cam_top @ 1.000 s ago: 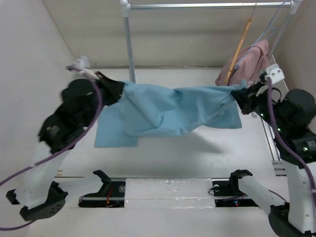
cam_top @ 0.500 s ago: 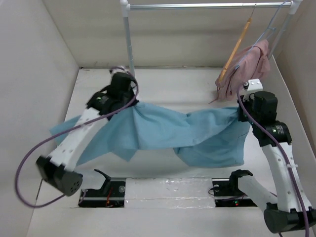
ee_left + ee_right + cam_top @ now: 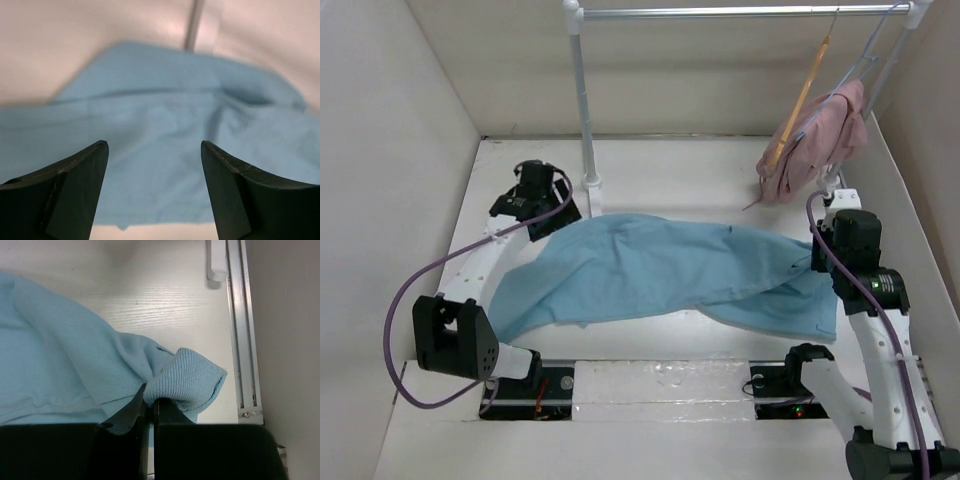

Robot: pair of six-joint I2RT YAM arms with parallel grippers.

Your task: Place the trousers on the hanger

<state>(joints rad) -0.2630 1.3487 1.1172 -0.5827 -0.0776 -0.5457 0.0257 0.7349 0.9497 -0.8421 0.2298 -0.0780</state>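
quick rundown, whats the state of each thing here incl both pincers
trousers, lying crumpled on the table, one edge pinched by the right pincer
hanger, hanging from the rail, no trousers on it
pink garment, hanging beside the hanger
left pincer, open, above the trousers
right pincer, shut on the trousers

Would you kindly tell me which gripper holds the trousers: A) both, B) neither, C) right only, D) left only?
C: the right gripper is shut on a fold of the trousers, while the left gripper stands open above the cloth.
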